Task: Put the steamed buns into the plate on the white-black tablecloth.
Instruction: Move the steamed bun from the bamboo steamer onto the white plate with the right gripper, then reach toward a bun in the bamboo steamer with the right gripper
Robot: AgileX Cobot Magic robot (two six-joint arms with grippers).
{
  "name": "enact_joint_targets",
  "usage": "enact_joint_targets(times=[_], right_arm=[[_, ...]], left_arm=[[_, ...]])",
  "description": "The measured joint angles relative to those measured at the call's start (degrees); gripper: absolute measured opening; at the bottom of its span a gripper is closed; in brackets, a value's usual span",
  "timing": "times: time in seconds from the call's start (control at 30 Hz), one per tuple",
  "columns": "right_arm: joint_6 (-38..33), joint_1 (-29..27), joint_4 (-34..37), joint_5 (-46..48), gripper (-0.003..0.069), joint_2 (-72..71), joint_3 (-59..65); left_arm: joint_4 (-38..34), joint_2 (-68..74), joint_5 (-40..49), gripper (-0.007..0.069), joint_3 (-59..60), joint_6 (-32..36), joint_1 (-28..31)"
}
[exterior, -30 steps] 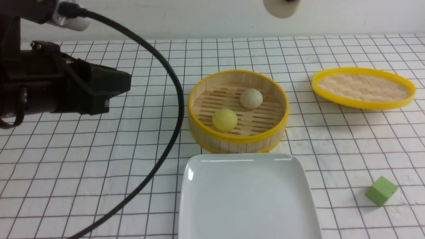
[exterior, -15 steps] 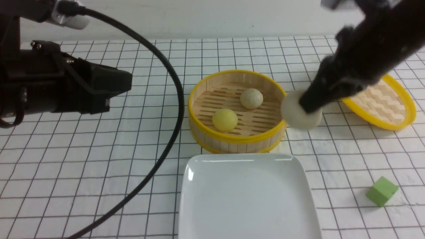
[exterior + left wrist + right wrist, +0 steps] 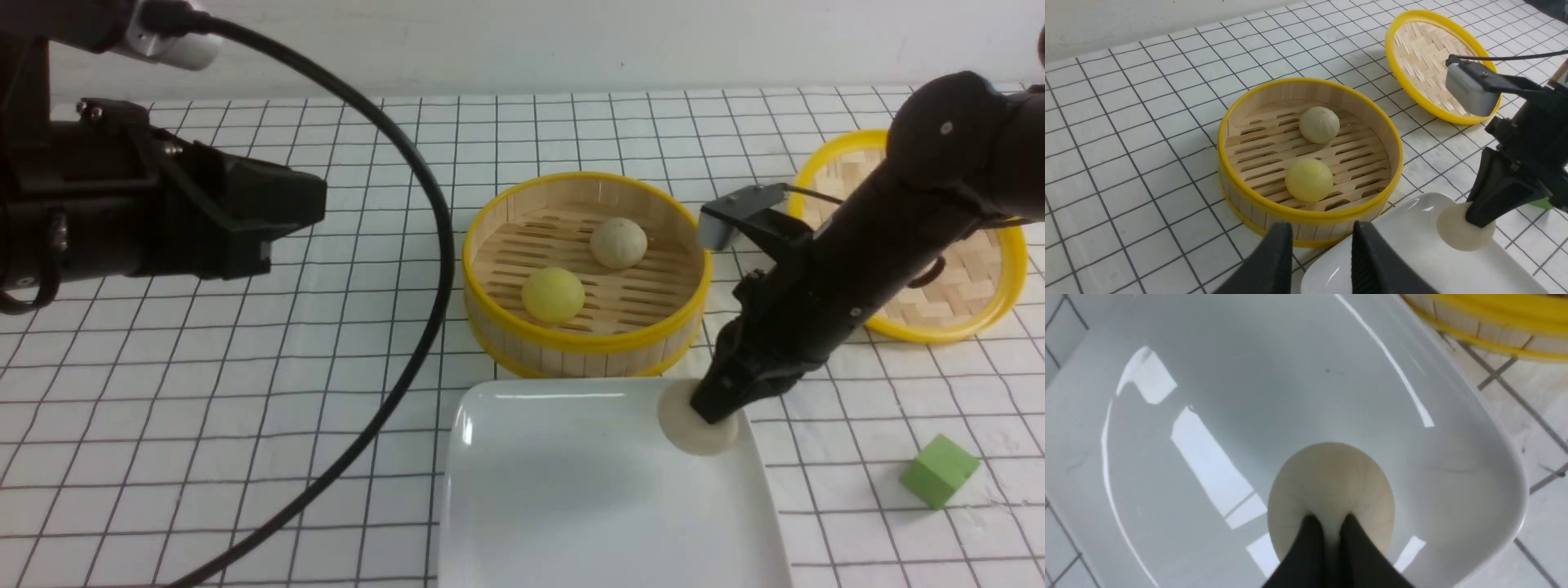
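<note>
1. Held bun (image 3: 694,431): pale and round, pinched at its top by the right tool (image 3: 709,411). The tool's two black fingers (image 3: 1306,547) are closed tight into the soft top and almost meet.
2. Where it is: the held bun sits at the far right corner of the plate (image 3: 588,498). The right wrist view shows it inside the rim. I cannot tell whether its underside touches the glaze.
3. Plate: glossy white, rounded square, shallow rim. It lies at the near middle of the desk, with its near edge cut off by the front view.
4. Steamer (image 3: 571,343): round, yellow-rimmed, slatted floor, just behind the plate. I cannot tell whether its wall touches the plate's far rim.
5. In the steamer: a beige bun (image 3: 618,242) toward the back right and a yellow bun (image 3: 553,294) toward the front left. They are apart from each other and both rest on the slats.
6. Lid (image 3: 963,269): yellow rim, woven face up, to the right of the steamer. The right arm crosses in front of it and hides part of it.
7. Cube (image 3: 939,469): green, on the cloth to the right of the plate and well apart from it.
8. Cloth (image 3: 245,392): white with a thin black grid, covering the desk.
9. Left tool (image 3: 1321,228): on the left side above the cloth, pointing toward the steamer. Its fingers stand apart with nothing between them. A black cable (image 3: 424,245) loops from that arm down past the plate's left side.
</note>
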Motion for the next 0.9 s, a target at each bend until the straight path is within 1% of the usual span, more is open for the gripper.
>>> enact_joint_targets(times=[0.23,0.3,0.33,0.37,0.43,0.47,0.5,0.53,0.57,0.6,0.63,0.67,0.73,0.8,0.9], right_arm=[[-1.5,0.0,-0.1,-0.8,0.0039,2.2,0.0],[-1.5,0.0,-0.2,-0.8,0.0055,2.4,0.0],[-1.5,0.0,-0.2,-0.9,0.008,2.5,0.0],[-1.5,0.0,-0.2,-0.9,0.0085,2.5,0.0],[-1.5,0.0,-0.2,-1.4,0.0178,2.5,0.0],[-1.5,0.0,-0.4,-1.6,0.0239,2.5,0.0],[-1.5,0.0,-0.4,-1.8,0.0279,2.5,0.0],[-1.5,0.0,-0.4,-1.9,0.029,2.5,0.0],[-1.5,0.0,-0.4,-2.1,0.0374,2.5,0.0],[-1.5,0.0,-0.4,-2.1,0.0383,2.5,0.0],[-1.5,0.0,-0.4,-2.2,0.0435,2.5,0.0],[-1.5,0.0,-0.4,-2.3,0.0468,2.4,-0.1],[-1.5,0.0,-0.4,-2.5,0.0496,2.1,-0.9],[-1.6,0.0,-0.4,-3.7,0.0505,1.4,-2.9],[-1.7,0.0,-0.4,-6.2,0.0496,0.5,-7.5]], left_arm=[[0.0,0.0,0.0,0.0241,0.0,0.0,0.0],[0.0,0.0,0.0,0.0241,0.0,0.0,0.0],[0.0,0.0,0.0,0.0241,0.0,0.0,0.0],[0.0,0.0,0.0,0.0241,0.0,0.0,0.0],[0.0,0.0,0.0,0.0241,0.0,0.0,0.0],[0.0,0.0,0.0,0.0241,0.0,0.0,0.0],[0.0,0.0,0.0,0.0241,0.0,0.0,0.0],[0.0,0.0,0.0,0.0241,0.0,0.0,0.0],[0.0,0.0,0.0,0.0241,0.0,0.0,0.0],[0.0,0.0,0.0,0.0241,0.0,0.0,0.0],[0.0,0.0,0.0,0.0241,0.0,0.0,0.0],[0.0,0.0,0.0,0.0241,0.0,0.0,0.0],[0.0,0.0,0.0,0.0241,0.0,0.0,0.0],[0.0,0.0,0.0,0.0241,0.0,0.0,0.0],[0.0,0.0,0.0,0.0241,0.0,0.0,0.0]])
